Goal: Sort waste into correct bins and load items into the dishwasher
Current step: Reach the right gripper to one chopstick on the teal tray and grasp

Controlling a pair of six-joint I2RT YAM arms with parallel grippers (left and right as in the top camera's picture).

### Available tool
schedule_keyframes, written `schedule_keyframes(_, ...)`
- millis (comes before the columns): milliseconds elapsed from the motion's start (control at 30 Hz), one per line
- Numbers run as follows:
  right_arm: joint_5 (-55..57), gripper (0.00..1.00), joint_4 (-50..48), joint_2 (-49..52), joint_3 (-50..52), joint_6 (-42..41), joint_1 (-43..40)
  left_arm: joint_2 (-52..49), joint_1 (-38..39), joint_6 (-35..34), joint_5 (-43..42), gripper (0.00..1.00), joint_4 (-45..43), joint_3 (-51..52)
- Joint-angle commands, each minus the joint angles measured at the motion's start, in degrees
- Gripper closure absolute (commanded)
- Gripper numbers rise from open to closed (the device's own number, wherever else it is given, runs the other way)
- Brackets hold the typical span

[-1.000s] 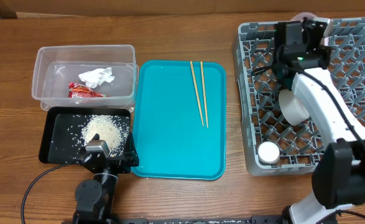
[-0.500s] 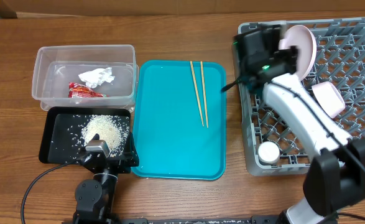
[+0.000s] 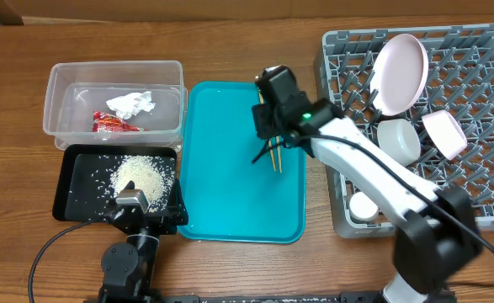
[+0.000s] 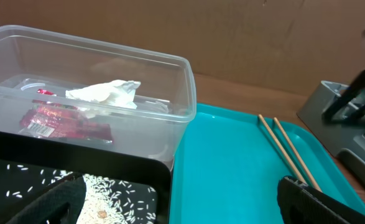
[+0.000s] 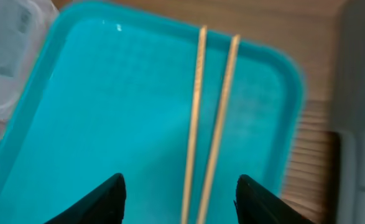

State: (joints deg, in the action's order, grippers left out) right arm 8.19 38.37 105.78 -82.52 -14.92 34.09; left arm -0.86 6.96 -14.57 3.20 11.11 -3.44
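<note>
Chopsticks (image 5: 195,112) on teal tray (image 3: 230,185) — right gripper (image 5: 179,193) above, fingers spread.
Both sticks lie side by side near the tray's far right corner; left gripper (image 4: 191,199) — fingers also spread — at black tray's (image 3: 70,181) near edge.

The right fingers (image 5: 104,196) look like matt black plastic. Beneath them the teal tray (image 5: 107,106) is smooth, glossy plastic. The two chopsticks (image 5: 197,93) between them are pale, matt wood. Well left of the fingers, the tub (image 3: 116,74) is clear, faintly cloudy plastic. It holds a shiny, crinkled red wrapper (image 4: 64,121) and soft crumpled tissue (image 4: 104,93). The counter (image 3: 230,42) shows brown wood grain.
</note>
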Motion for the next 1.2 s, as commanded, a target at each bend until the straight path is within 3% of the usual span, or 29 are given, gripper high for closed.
schedule_keyframes(0,-2.97,0.43,-2.78,5.14,-0.68,-1.55,-0.39,0.61,-0.61,0.85,-0.28,0.00,-0.04,0.17)
schedule_keyframes(100,-2.10,0.48,-6.47,8.92,-0.68,1.92,-0.39,0.61,-0.61,0.85,-0.26,0.00,-0.04,0.17)
schedule_keyframes(400,0.63,0.54,-9.38,14.38,-0.68,1.51,-0.68,0.61,-0.61,0.85,-0.26,0.00,-0.04,0.17)
schedule_keyframes(633,-0.85,0.73,-6.32,14.80,-0.61,-0.37,-0.55,0.61,-0.61,0.85,-0.26,0.00,-0.04,0.17)
schedule_keyframes(867,-0.96,0.72,-5.86,14.80,0.83,-1.16,-0.55,0.61,-0.61,0.85,-0.26,0.00,-0.04,0.17)
schedule_keyframes(1000,-4.57,0.94,-4.83,14.78,1.14,-3.78,-0.35,0.61,-0.61,0.85,-0.26,0.00,-0.04,0.20)
schedule_keyframes(1167,-12.55,0.96,-2.86,12.20,0.42,-3.80,-0.02,0.61,-0.61,0.85,-0.26,0.00,-0.04,0.17)
